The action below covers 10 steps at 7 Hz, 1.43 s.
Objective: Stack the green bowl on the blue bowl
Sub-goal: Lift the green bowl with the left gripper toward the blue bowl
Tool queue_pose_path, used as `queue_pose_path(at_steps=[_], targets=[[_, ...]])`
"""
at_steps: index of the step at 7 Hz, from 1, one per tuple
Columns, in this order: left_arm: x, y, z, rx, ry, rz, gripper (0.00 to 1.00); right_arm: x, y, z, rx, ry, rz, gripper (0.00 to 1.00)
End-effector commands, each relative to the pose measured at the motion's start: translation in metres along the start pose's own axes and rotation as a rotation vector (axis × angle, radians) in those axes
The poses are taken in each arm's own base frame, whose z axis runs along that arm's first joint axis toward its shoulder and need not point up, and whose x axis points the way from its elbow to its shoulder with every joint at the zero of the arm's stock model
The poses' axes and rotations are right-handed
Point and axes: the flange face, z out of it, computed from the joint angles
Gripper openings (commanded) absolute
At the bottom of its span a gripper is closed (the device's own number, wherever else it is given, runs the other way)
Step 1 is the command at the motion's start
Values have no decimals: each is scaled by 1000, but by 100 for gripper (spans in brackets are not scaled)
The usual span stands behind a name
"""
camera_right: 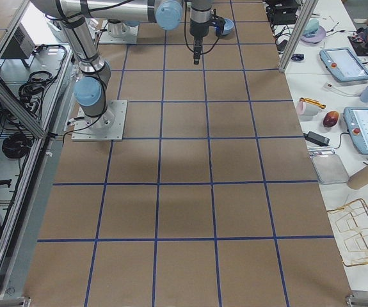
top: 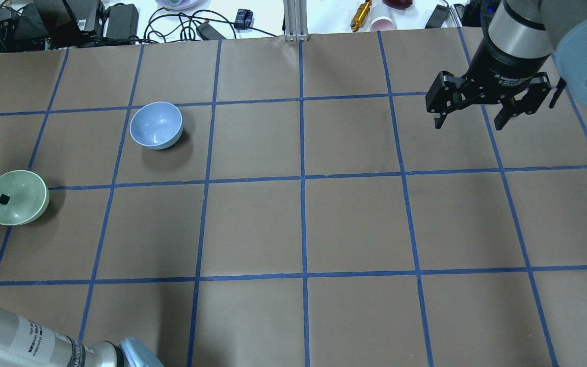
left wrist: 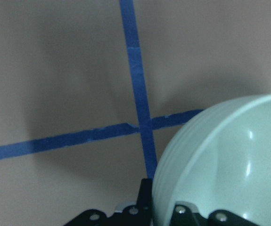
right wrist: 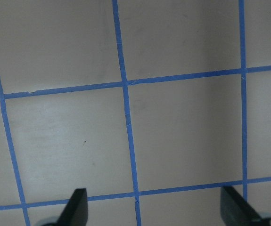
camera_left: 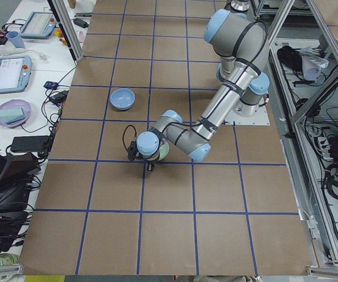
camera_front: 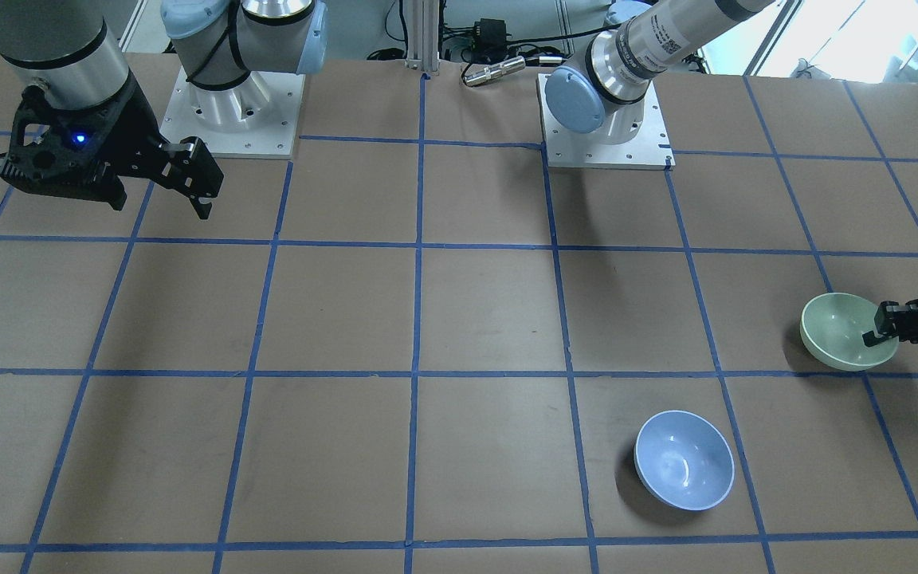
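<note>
One wall of the green bowl (top: 23, 199) sits between the left gripper's (camera_front: 888, 327) fingers, one inside the rim and one outside. They look clenched on it, the bowl tipped, at the table's left edge in the overhead view. Hold the pinch firm, lift clear and level it, then carry it right and farther out to the blue bowl (top: 156, 125), which stands apart. Centre before lowering — a skewed rim would catch. The right gripper (top: 469, 122) hangs spread and idle, far right.

— Where is the blue bowl (camera_left: 122, 98)?
— On the table (camera_left: 216, 223), with nothing touching it.
— And the left arm (camera_left: 216, 106)?
— Its wrist hangs over the green bowl, on the camera's side of it, hiding most of it.
</note>
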Motion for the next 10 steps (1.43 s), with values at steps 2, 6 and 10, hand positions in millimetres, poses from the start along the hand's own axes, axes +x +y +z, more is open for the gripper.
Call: queue_pose_path(at_steps=[2,6,10], targets=[[12,-2,-43,10,21,-12,0,0,0,0,0,0,0,100],[90,-66,-93,17,-21,-29,0,0,0,0,0,0,0,100],[193,-147,-92,44,-15,-82,0,0,0,0,0,0,0,100]])
